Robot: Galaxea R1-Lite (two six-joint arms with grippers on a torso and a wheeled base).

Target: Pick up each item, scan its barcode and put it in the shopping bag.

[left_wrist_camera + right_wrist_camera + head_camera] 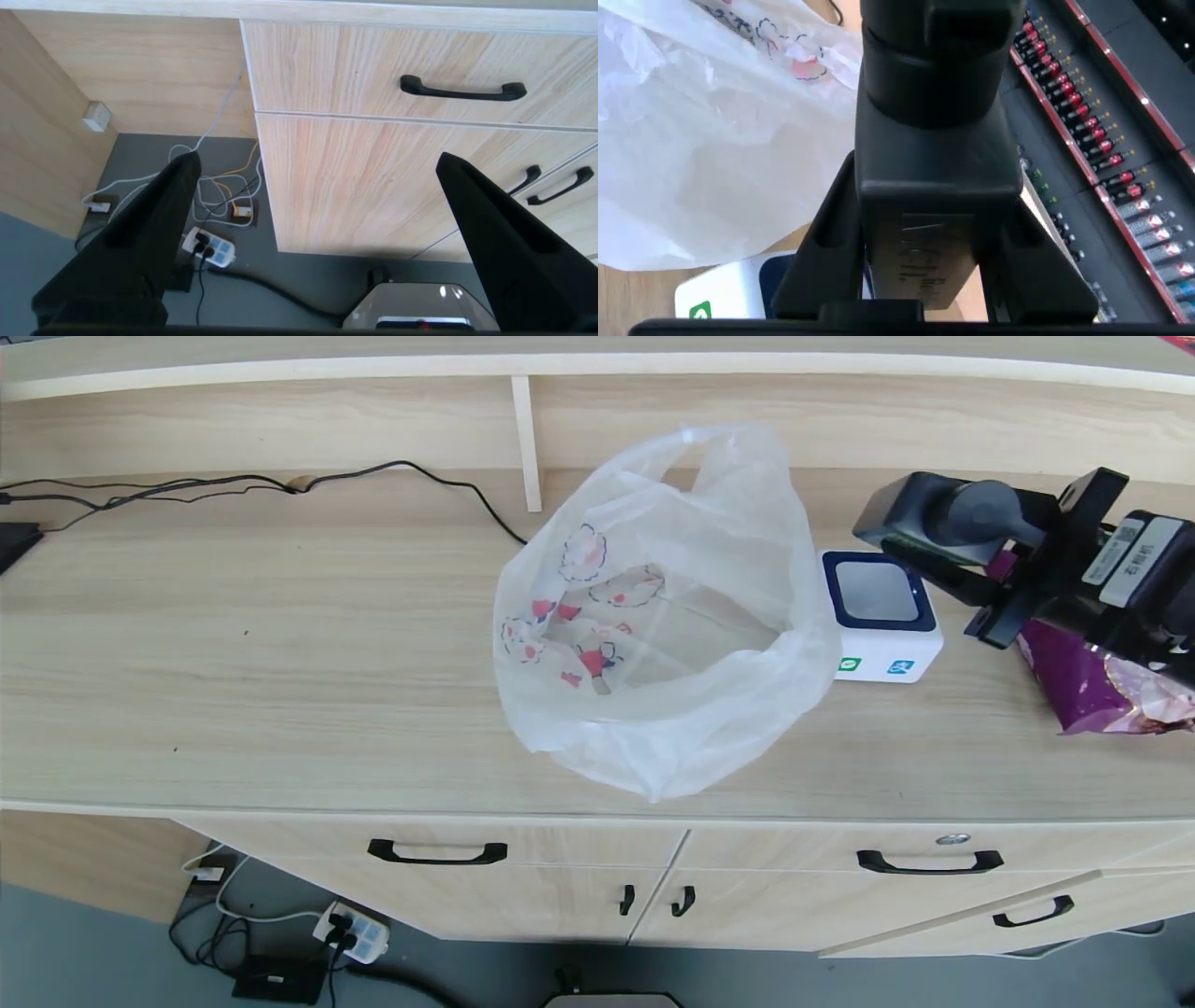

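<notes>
Scanning step: right hand (1018,560) is clamped on a dark bottle-like item (910,513), held just beside the scanner (878,593). Turn its barcode toward the scanner window and hold steady. Shopping bag (709,523) sits adjacent. Left hand (318,163) hangs open by the surface's edge.

No word or number can be read anywhere. The white scanner (882,616), at 3 o'clock of the shopping bag (653,616) on the surface (280,644), has two small signs on its front face. A green square sign (850,665) sits at 7 o'clock of its dark window and a blue square sign (900,667) at 5 o'clock, each with a white symbol too small to make out.

In the right wrist view the green sign (699,311) shows again on the white box.

At 2 o'clock of the scanner, two pale labels (1125,556) lie side by side on the right arm (1158,588), one with a square code; their characters are illegible.

The bag bears printed red-and-blue cartoon figures without letters. The print on the purple packet (1092,686) is unreadable.
</notes>
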